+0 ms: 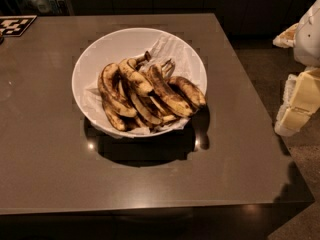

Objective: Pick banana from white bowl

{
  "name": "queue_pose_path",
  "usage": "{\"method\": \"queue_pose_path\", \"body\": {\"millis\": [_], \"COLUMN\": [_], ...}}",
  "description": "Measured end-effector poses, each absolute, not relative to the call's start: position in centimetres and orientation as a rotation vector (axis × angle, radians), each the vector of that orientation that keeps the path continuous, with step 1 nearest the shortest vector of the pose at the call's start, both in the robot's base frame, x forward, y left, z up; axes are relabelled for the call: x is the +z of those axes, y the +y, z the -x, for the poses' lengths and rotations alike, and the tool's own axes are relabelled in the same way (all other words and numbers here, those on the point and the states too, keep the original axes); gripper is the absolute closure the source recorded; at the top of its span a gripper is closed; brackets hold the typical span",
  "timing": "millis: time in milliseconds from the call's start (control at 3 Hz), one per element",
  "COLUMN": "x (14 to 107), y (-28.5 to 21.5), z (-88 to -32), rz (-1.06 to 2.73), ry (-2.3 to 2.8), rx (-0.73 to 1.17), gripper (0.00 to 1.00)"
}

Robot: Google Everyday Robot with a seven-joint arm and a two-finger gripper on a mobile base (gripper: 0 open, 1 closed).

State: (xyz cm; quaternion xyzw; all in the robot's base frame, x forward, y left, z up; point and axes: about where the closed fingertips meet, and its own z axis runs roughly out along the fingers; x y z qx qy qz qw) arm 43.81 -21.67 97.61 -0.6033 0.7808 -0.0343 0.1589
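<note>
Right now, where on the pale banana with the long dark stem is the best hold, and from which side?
Probably the middle of the banana, from above, across its width: it lies on top of the pile in the white bowl, its sides exposed. The gripper is beside the table, far right.

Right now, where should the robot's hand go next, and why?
Probably swing the gripper over the table toward the white bowl: it hangs beyond the table's right edge, far from the banana lying atop the pile.
</note>
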Motion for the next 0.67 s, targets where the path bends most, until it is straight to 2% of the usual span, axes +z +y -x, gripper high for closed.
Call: {"method": "queue_pose_path", "body": {"millis": [667], "x": [98.18], "y": [-20.94], "z": [-43.8], "rz": [1.753], "ry": [2.215], "rx": [-0.126], "gripper": [0.0]}}
